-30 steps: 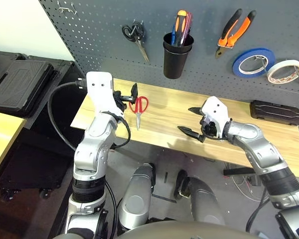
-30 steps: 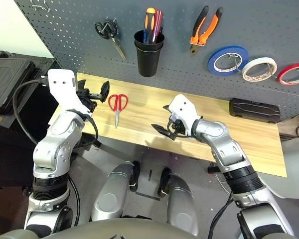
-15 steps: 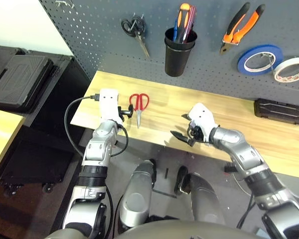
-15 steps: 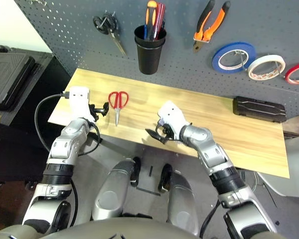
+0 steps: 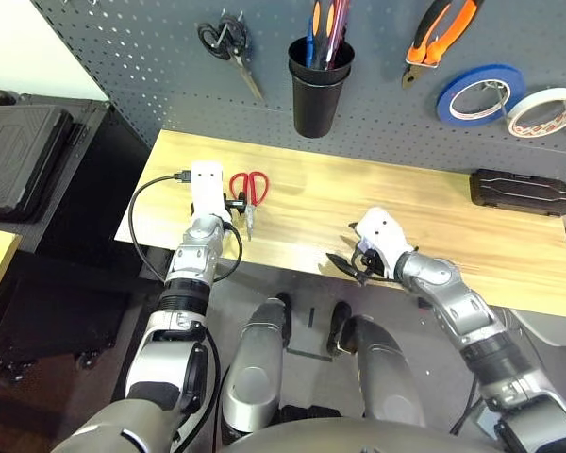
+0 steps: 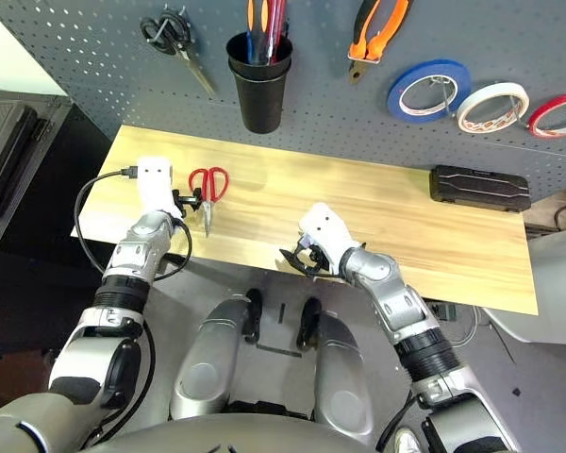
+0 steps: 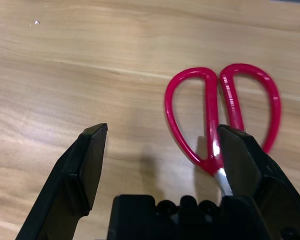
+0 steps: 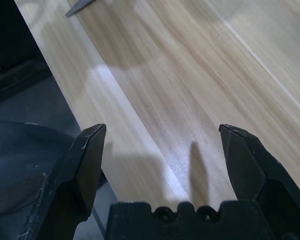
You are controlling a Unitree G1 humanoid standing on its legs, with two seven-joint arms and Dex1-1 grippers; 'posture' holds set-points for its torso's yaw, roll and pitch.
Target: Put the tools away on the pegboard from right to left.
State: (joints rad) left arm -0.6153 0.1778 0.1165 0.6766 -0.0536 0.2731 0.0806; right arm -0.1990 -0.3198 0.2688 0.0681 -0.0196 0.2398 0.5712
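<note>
The red-handled scissors (image 5: 247,193) lie flat on the table's (image 5: 434,222) left part, the left gripper (image 7: 160,145) spread wide just beside their loops; light, stiff and slick, they're best pinched across the handles near the pivot, I'd judge.

The red-handled scissors (image 5: 247,193) lay flat on the wood at left of centre in the head view, blades closed, loops toward the pegboard (image 5: 387,85). Across the top, the dark grey perforated pegboard carried the orange-and-black pliers (image 5: 434,38) at upper right, the cream-white tape roll (image 5: 544,111) at the right edge, and the screwdriver (image 5: 332,24) upright in its black cup.
</note>
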